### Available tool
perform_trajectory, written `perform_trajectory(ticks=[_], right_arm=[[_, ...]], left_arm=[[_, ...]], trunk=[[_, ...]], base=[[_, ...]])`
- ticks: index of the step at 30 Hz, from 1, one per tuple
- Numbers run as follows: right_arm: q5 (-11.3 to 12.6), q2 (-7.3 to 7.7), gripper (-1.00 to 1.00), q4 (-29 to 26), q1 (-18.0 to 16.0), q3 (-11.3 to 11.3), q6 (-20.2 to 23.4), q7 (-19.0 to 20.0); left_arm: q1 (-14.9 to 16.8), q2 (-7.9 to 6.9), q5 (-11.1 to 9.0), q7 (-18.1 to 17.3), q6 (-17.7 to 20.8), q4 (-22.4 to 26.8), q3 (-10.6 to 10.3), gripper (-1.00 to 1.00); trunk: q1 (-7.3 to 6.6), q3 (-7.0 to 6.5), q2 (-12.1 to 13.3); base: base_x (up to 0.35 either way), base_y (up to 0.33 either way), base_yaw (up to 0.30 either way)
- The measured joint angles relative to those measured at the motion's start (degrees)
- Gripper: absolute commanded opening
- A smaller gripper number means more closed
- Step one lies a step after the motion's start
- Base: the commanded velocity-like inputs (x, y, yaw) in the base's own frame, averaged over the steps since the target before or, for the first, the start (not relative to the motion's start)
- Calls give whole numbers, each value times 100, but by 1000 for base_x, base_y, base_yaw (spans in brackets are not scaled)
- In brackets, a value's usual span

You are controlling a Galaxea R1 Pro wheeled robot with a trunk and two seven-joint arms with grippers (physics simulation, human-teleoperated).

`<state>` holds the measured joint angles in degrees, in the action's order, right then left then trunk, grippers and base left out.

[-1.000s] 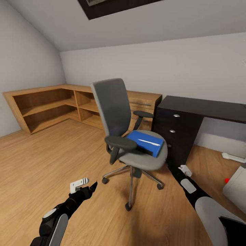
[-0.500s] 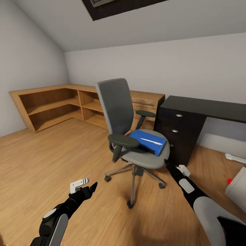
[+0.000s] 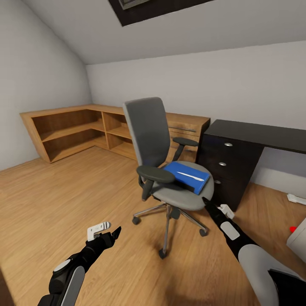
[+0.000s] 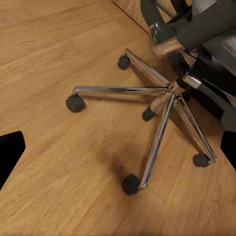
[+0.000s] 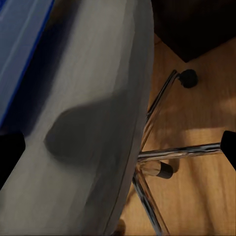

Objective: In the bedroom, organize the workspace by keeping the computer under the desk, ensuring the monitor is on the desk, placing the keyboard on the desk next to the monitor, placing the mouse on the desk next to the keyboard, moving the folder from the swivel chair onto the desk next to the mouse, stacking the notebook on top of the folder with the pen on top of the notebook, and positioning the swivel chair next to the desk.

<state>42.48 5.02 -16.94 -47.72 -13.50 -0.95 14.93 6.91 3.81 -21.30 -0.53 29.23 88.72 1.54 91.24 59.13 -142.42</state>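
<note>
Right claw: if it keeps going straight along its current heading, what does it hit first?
Most likely the swivel chair. The right claw points at the front edge of the grey seat, with the blue folder lying further in on top. Depth is unclear, so it could skim under the seat rim instead.

Wooden corner shelving [image 3: 80, 131] along grey walls; plank floor [image 3: 51, 199]; dark skylight [image 3: 144, 6].

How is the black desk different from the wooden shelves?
The desk is black; the shelves are light brown wood. The desk has closed drawers with round silver knobs; the shelves are mostly open at the front. The desk stands right of the chair, the shelves left of and behind it, bending round the corner. Both stand on the wood floor against the wall.
</note>
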Motion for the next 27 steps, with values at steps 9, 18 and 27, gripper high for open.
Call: perform_trajectory(ticks=[9, 18, 27], right_arm=[[14, -70, 100, -11, 0, 1, 0, -16], [22, -69, 100, -48, -1, -19, 0, -14], [28, -71, 100, -97, 1, 23, 0, 4]], left_arm=[[0, 0, 0, -1, 0, 0, 0, 100], [-2, 0, 0, 4, 0, 2, 2, 100], [0, 8, 7, 5, -13, 0, -8, 100]], trunk=[[0, 0, 0], [0, 0, 0], [-3, 10, -1]], base=[[0, 0, 0], [0, 0, 140], [113, 0, 181]])
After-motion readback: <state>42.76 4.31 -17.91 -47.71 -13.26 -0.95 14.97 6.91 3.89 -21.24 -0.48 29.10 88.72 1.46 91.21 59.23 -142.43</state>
